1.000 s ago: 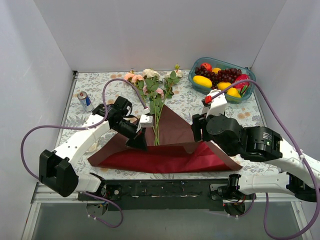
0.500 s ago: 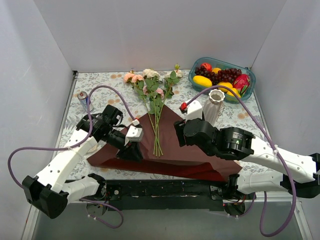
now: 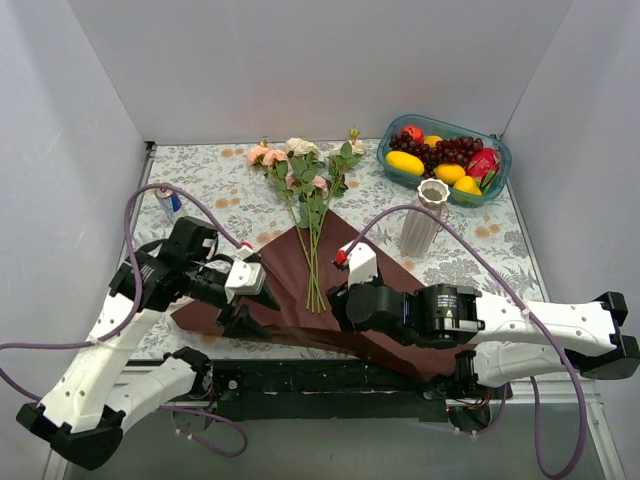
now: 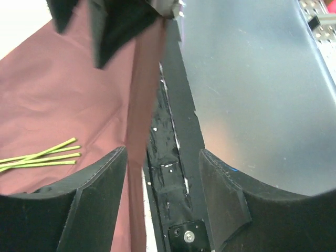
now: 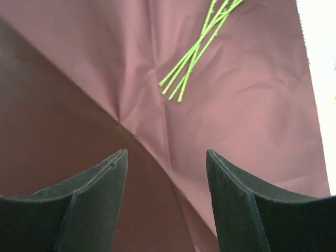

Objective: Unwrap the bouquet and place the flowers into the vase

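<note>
a: since the paper (image 3: 285,255) lies spread open on the table (image 3: 220,185), where are the flowers (image 3: 305,180)?
b: they lie flat. the heads are on the table at the far side, and the thin stems (image 5: 195,52) run toward the arms onto the dark red paper. they are not in the vase (image 3: 424,218).
a: and the vase?
b: it stands upright on the table, to the right of the paper and just before the teal bowl (image 3: 503,158) of fruit. it is well apart from both grippers.
a: what about the left gripper (image 3: 248,312)?
b: it is at the near left edge of the paper. its jaws stand apart and the paper's edge hangs between them. i cannot tell if the edge touches a finger, but it is not clamped.
a: the right gripper (image 3: 338,303)?
b: it is high over the paper, just right of the stem ends. its jaws are wide apart, with nothing between them.
a: anything else?
b: a small can (image 3: 170,203) stands at the left side of the table.
</note>
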Robot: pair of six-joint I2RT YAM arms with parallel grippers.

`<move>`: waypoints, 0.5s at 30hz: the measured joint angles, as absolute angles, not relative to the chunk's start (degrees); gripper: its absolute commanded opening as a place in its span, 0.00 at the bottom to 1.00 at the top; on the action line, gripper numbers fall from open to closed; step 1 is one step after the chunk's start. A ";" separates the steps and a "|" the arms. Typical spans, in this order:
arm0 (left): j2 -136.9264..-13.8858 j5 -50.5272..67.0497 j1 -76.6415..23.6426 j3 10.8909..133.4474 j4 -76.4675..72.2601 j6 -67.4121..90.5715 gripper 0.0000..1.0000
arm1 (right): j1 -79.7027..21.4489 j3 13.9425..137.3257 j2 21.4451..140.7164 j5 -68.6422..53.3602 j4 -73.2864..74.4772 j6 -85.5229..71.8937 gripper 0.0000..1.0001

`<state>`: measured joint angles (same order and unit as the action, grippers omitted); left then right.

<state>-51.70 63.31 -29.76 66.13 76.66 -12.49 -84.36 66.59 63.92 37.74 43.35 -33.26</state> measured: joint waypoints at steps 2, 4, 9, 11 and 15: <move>-50.57 62.63 -29.76 67.68 74.54 -8.82 0.62 | -87.20 65.95 63.99 38.11 43.53 -35.14 0.69; -48.45 58.67 -29.78 68.18 68.34 -0.58 0.77 | -90.52 65.76 64.25 38.81 43.83 -37.63 0.68; -44.03 44.42 -29.85 68.18 51.79 16.51 0.95 | -99.29 65.80 66.26 41.28 45.34 -44.18 0.69; -43.77 40.86 -29.85 68.20 48.12 20.99 0.98 | -102.74 66.15 67.96 42.46 47.00 -46.87 0.69; -45.36 34.83 -29.69 67.33 43.18 28.05 0.98 | -107.94 69.19 71.55 44.49 51.75 -51.46 0.69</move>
<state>-45.36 34.83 -29.69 67.33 43.18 28.05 -107.94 69.19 71.55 44.49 51.75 -51.46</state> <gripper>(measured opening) 0.981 0.687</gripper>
